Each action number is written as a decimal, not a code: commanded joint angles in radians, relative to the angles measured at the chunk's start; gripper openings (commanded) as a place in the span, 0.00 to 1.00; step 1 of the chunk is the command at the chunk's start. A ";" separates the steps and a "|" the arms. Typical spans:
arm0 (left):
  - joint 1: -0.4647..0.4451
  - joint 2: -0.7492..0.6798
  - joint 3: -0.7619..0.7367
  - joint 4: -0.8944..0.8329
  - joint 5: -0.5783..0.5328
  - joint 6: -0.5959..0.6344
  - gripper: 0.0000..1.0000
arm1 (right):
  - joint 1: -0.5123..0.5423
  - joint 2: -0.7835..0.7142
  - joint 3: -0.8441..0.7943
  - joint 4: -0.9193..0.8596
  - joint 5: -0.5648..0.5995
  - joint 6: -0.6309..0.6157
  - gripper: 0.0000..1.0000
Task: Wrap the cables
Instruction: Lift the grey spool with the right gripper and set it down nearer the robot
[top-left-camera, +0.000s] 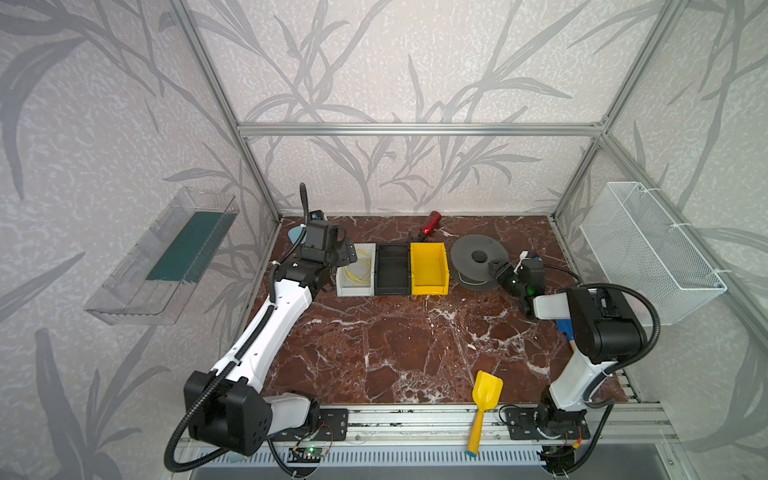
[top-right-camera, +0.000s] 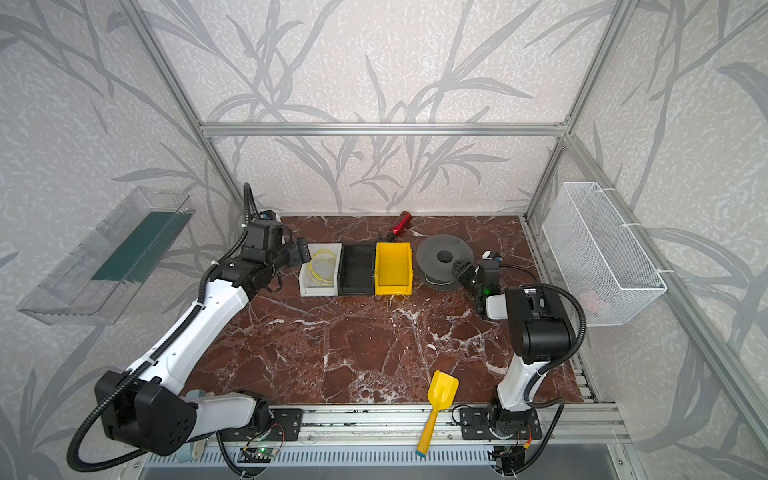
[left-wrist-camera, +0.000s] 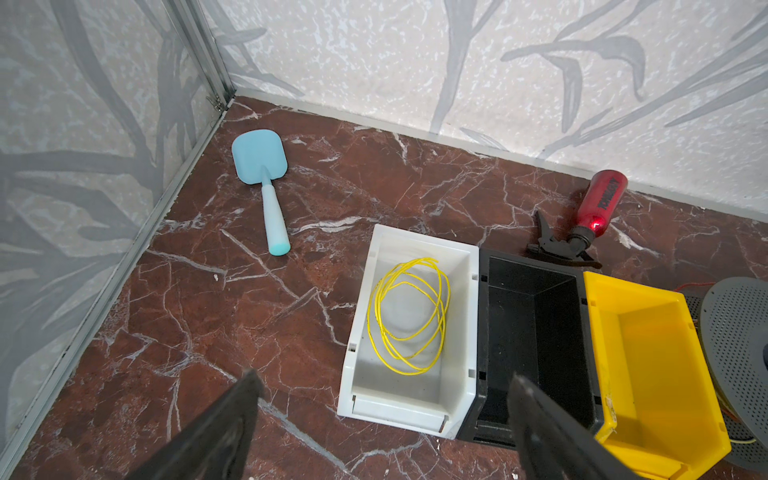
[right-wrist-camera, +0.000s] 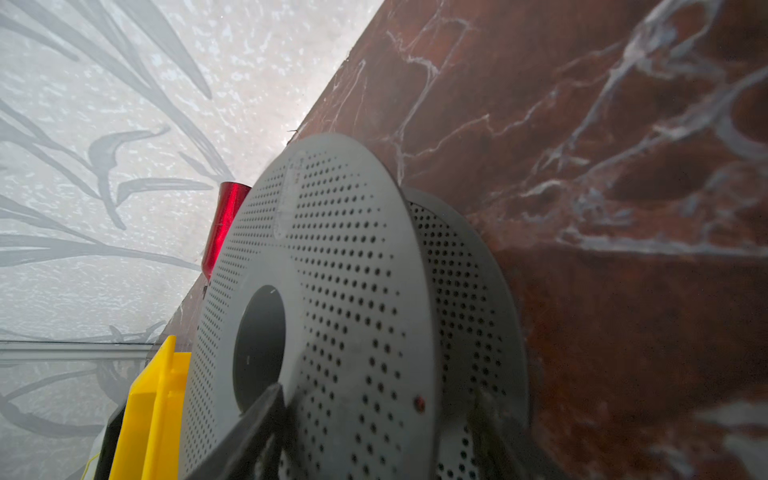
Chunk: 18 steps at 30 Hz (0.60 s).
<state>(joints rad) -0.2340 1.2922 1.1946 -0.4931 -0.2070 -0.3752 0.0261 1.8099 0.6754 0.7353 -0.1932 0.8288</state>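
Note:
The cables are one thin yellow wire (left-wrist-camera: 409, 316) lying in loose loops inside a white bin (left-wrist-camera: 419, 241), seen in both top views (top-left-camera: 359, 270) (top-right-camera: 323, 268). My left gripper (left-wrist-camera: 384, 378) hovers just left of that bin (top-left-camera: 351, 253), open and empty. A grey perforated spool (top-left-camera: 478, 249) (right-wrist-camera: 353, 249) lies flat at the back right. My right gripper (right-wrist-camera: 378, 395) (top-left-camera: 496, 266) is at its near rim. One finger sits over the top flange and the other by the lower flange. Whether they press on the spool does not show.
A black bin (top-left-camera: 392, 270) and a yellow bin (top-left-camera: 428, 268) stand in a row right of the white one. A red spray bottle (top-left-camera: 431, 222) lies behind them. A blue shovel (left-wrist-camera: 259, 166) lies in the back left corner, a yellow shovel (top-left-camera: 484, 399) at the front edge. A wire basket (top-left-camera: 648, 249) hangs on the right wall.

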 joint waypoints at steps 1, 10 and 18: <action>-0.001 0.003 0.037 -0.038 -0.010 -0.009 0.94 | -0.003 0.051 0.020 0.059 -0.018 0.010 0.59; -0.008 0.021 0.065 -0.058 -0.004 -0.027 0.92 | -0.009 0.017 0.010 0.055 0.007 0.009 0.10; -0.018 0.004 0.049 -0.051 0.000 -0.037 0.92 | -0.015 -0.147 -0.055 0.032 0.055 0.029 0.00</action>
<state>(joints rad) -0.2478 1.3106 1.2285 -0.5228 -0.2062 -0.3904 0.0227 1.6962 0.6781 0.8955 -0.2222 0.9291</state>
